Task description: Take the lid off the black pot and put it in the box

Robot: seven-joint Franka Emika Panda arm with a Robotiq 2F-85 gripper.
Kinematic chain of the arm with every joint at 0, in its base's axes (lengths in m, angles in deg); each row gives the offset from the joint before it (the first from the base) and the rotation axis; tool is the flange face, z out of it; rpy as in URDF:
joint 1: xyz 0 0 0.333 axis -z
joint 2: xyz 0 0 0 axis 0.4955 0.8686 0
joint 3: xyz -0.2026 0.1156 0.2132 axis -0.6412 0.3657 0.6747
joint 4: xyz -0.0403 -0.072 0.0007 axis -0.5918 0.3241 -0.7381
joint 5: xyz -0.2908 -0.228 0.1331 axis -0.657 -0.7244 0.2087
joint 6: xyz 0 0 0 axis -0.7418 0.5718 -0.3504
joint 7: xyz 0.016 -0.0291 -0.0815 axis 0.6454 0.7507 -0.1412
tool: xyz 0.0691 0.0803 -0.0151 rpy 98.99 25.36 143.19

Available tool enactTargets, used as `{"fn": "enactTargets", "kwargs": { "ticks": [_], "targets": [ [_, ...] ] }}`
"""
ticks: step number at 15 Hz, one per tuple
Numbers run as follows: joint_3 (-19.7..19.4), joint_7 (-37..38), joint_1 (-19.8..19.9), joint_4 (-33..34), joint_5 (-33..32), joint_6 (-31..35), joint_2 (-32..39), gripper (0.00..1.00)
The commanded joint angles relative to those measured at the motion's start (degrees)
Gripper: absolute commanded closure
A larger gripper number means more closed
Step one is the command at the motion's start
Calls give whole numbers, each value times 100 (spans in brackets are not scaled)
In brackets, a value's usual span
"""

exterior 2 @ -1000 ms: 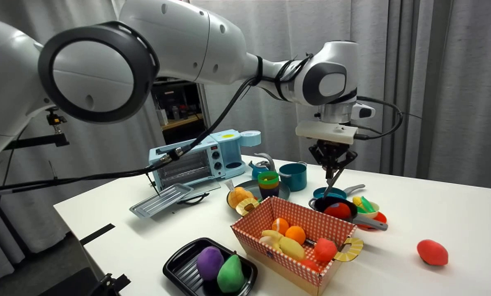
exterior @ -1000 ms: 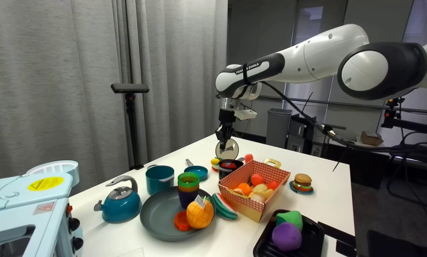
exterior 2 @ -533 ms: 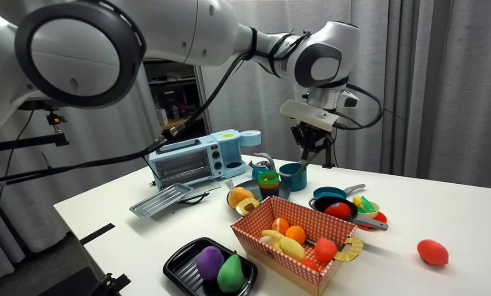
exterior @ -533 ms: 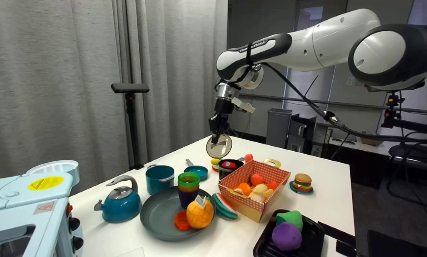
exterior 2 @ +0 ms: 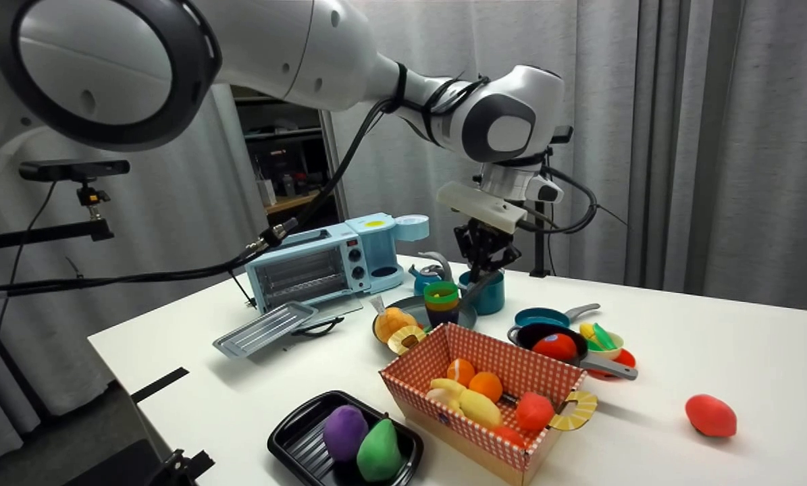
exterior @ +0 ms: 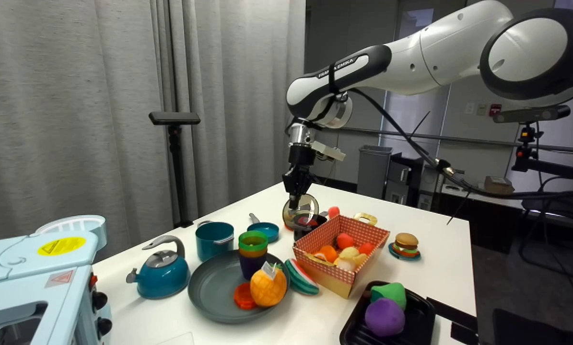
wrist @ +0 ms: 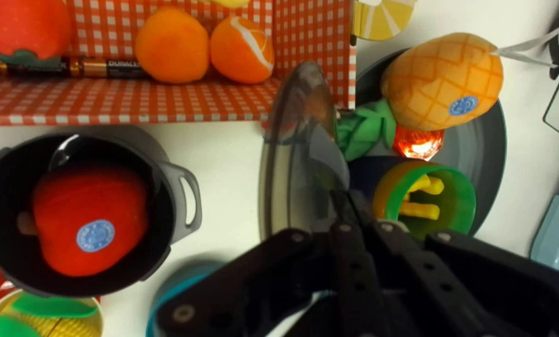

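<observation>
My gripper (wrist: 347, 199) is shut on the grey handle of the lid, a round see-through lid (wrist: 279, 187) with a dark rim. The lid hangs in the air, tilted nearly on edge. It shows in both exterior views (exterior: 293, 215) (exterior 2: 474, 290). The gripper also shows in both exterior views (exterior: 293, 203) (exterior 2: 479, 275). The black pot (exterior 2: 528, 334) stands uncovered behind the box with a red toy inside; the wrist view shows it left of the lid (wrist: 8, 210). The orange-red checked box (exterior 2: 444, 418) holds toy fruit and a battery; its near wall (wrist: 167, 105) is close to the lid.
A grey pan (exterior: 209, 287) holds a pineapple toy (exterior: 268, 287) and stacked cups (exterior: 252, 242). A teal pot (exterior: 209, 244), kettle (exterior: 164, 275) and small teal pan (exterior: 265, 230) stand nearby. A black tray (exterior 2: 308, 432) with toy fruit lies in front of the box.
My gripper has carried the lid away from above the black pot, toward the stacked cups and grey pan. It rose first, then came lower over the last half second.
</observation>
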Motion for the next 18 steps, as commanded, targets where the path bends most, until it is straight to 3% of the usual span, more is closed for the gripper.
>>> {"fn": "enactTargets", "kwargs": {
  "ticks": [1, 8, 9, 11, 18],
  "targets": [
    [-310, -148, -112, -821, 15, 43, -554, 99],
    [-587, -324, -158, -1819, -25, 303, -1087, 99],
    [-627, -311, -171, -2008, -28, 449, -1204, 72],
    [-689, -318, -210, -2241, -78, 780, -1304, 64],
    [-896, -272, -398, -3104, -558, 2090, -1718, 12]
  ]
}}
